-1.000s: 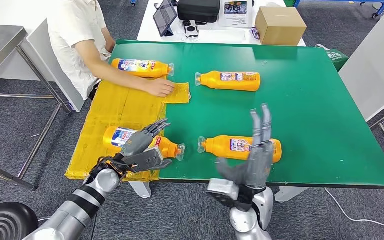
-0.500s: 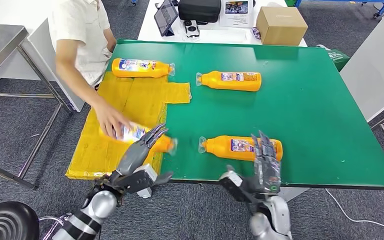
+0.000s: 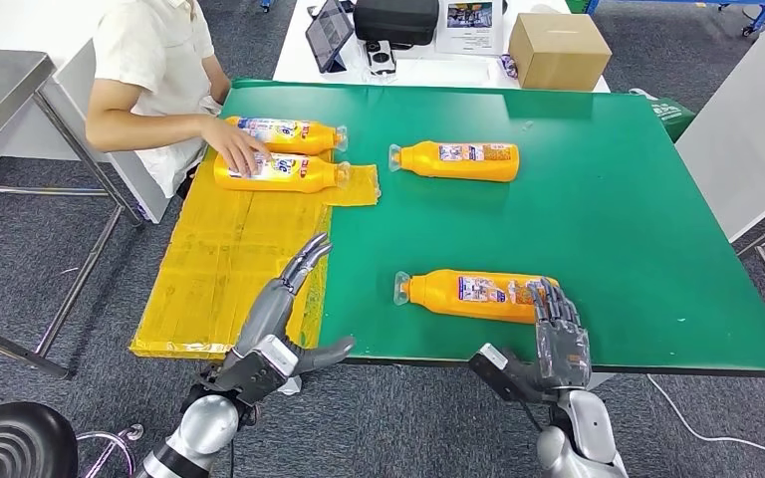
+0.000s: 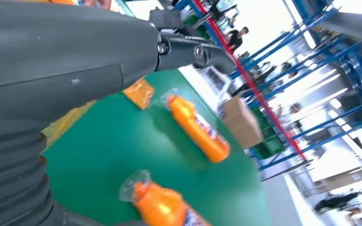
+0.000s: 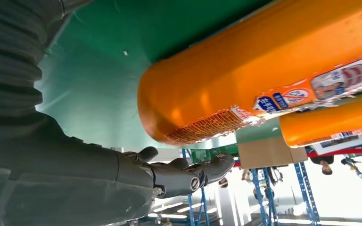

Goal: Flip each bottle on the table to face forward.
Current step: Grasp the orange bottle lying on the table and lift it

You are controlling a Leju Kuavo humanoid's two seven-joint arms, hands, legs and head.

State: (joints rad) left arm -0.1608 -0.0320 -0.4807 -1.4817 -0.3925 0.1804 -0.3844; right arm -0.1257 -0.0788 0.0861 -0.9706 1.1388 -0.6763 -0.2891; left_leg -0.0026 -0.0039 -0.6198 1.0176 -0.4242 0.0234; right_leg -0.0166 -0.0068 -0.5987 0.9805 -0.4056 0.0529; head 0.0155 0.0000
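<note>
Near bottle (image 3: 476,295) label illegible; right robot hand (image 3: 558,334) touching, left robot hand (image 3: 281,319) released.

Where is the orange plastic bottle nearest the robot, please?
In the head view, the orange plastic bottle lies on its side near the green table's front edge, its base end beside the right hand.

The right hand (image 3: 560,334) covers the near orange bottle's (image 3: 473,294) base end, and the person's hand (image 3: 242,151) hides part of another bottle's (image 3: 281,172) label.

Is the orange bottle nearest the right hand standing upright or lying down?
Lying down: the bottle rests lengthwise on the green table, cap pointing toward the robot's left.
</note>
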